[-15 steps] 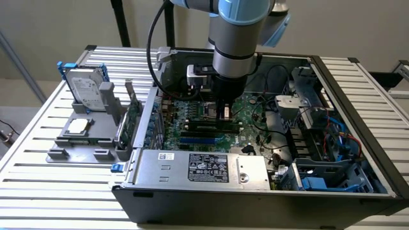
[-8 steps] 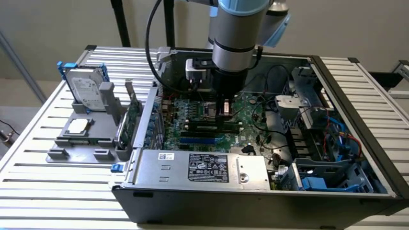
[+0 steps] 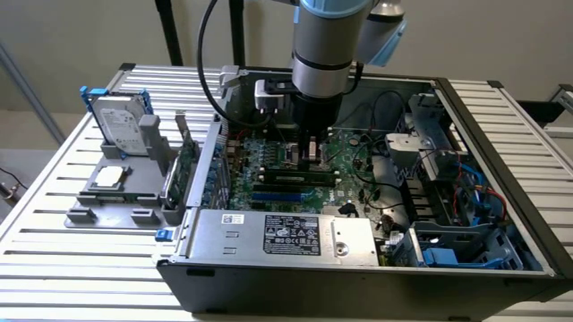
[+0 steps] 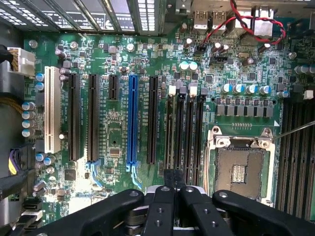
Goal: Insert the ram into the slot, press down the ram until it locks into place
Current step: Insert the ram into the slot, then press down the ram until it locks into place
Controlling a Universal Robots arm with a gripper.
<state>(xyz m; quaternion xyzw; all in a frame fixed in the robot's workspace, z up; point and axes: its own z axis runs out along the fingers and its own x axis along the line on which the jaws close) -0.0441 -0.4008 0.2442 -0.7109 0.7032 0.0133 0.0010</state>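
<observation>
Judging by the pose, the insert/press step is in hand: the gripper [image 3: 310, 155] is low over the motherboard [image 3: 345, 191] at centre of the ext. view, tips above the slot [image 4: 171, 130]. The dark, green-edged strip just below it is prob. the ram [image 3: 296, 178], though the angle is poor. Jaws look closed, nothing visibly between them; locking calls for a straight-down push, stick aligned w/ the end clips.

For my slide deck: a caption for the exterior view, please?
Robot arm's gripper poised low over the motherboard inside an open computer case.
</observation>
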